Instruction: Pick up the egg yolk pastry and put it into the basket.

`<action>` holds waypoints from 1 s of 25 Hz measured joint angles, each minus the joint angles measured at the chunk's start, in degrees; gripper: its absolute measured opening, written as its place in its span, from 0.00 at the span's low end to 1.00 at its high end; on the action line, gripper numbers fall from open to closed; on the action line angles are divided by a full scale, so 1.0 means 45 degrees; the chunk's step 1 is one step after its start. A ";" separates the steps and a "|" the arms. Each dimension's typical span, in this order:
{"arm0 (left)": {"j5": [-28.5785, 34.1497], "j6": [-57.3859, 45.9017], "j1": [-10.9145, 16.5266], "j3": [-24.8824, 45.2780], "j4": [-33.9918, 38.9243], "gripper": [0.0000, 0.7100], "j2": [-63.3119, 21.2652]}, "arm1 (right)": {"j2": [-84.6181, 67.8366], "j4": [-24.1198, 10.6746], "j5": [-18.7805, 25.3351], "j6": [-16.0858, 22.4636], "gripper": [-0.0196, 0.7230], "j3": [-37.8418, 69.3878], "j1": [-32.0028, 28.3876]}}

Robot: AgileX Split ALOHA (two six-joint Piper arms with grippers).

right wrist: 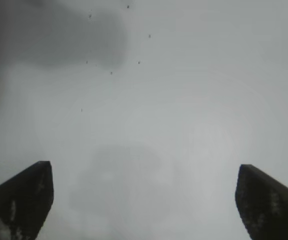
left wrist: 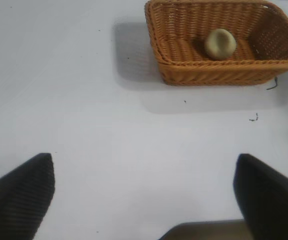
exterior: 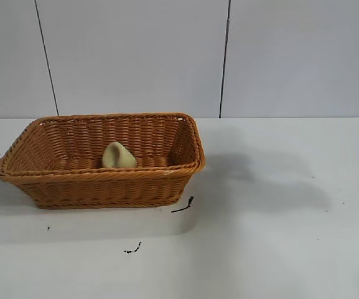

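The egg yolk pastry [exterior: 118,156] is a small pale yellowish-green lump lying inside the orange-brown wicker basket [exterior: 98,187] at the table's left. It also shows in the left wrist view [left wrist: 220,44], inside the basket [left wrist: 218,75]. My left gripper [left wrist: 144,200] is open and empty, well away from the basket over bare table. My right gripper [right wrist: 144,202] is open and empty over bare table. Neither gripper shows in the exterior view.
Small black marks lie on the white table in front of the basket [exterior: 183,205] [exterior: 133,248]. A grey panelled wall [exterior: 179,56] stands behind the table. A soft shadow falls on the table right of the basket [exterior: 260,180].
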 joint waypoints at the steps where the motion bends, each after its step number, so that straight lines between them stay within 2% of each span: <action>1: 0.0000 0.0000 0.0000 0.0000 0.0000 0.98 0.0000 | -0.0791 -0.0087 0.0000 0.0000 0.95 0.0611 0.0000; 7: 0.0000 0.0000 0.0000 0.0000 0.0000 0.98 0.0000 | -0.5297 -0.0100 -0.0325 -0.0057 0.95 0.4715 0.0000; 14: 0.0000 0.0000 0.0000 0.0000 0.0000 0.98 0.0000 | -1.0775 -0.0085 -0.2151 -0.0151 0.95 0.7995 0.0000; 19: 0.0000 0.0000 0.0000 0.0000 0.0000 0.98 0.0000 | -1.4116 0.0000 -0.2393 -0.0151 0.95 0.8735 0.0000; 25: 0.0000 0.0000 0.0000 0.0000 0.0000 0.98 0.0000 | -1.6320 0.0000 -0.2409 -0.0161 0.95 0.8735 0.0051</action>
